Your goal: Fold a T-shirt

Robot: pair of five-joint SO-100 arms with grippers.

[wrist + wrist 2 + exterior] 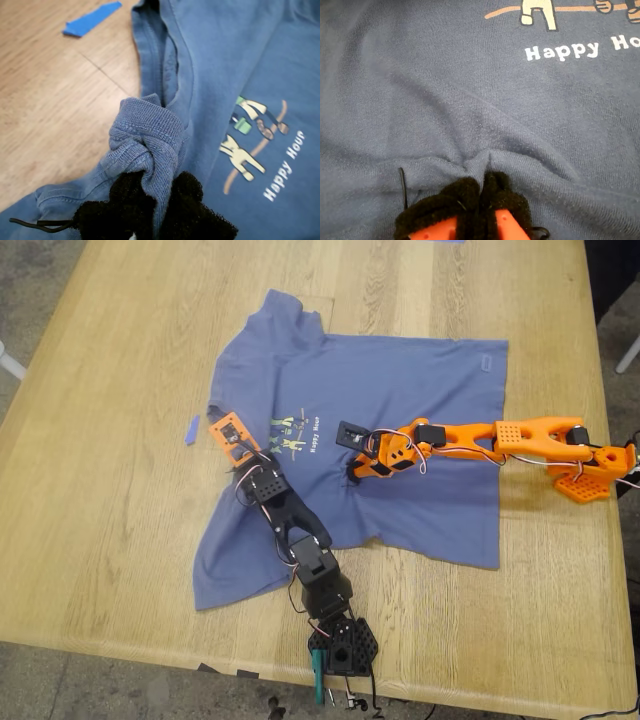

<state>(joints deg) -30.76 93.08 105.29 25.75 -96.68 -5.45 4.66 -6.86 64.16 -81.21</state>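
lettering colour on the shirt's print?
White: "Happy Hour" lettering on the slate-blue T-shirt. Clearest in the first wrist view.

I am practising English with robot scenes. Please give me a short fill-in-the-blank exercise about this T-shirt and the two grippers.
1. My first gripper is shut on the ribbed ____ of the T-shirt.
2. The white lettering on the chest print reads "Happy ____".
3. My second gripper pinches a fold of ____.
4. Beside the shirt on the wooden table lies a scrap of blue ____.

Missing words: collar; Hour; fabric; tape
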